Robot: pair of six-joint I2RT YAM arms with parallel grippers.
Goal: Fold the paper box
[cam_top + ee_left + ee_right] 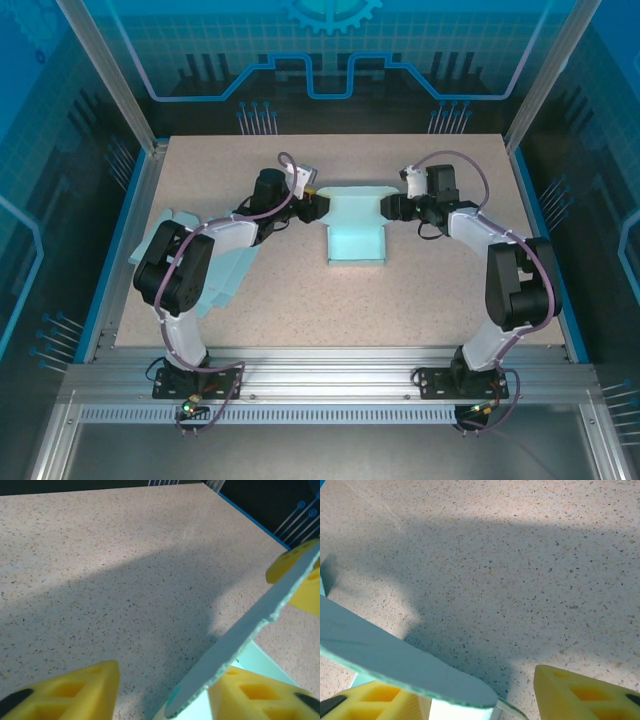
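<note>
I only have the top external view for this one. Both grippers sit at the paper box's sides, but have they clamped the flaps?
Observer: Not on the left. In the left wrist view the left gripper straddles the left flap, and one finger stands well clear of it.
Operator: And the right?
Observer: Open too. The right flap lies over one finger of the right gripper, and the other finger is apart, with bare table between.
Operator: Are the flaps lying flat?
Observer: No. The left flap is tilted up, seen edge-on, with its shadow on the table.
</note>
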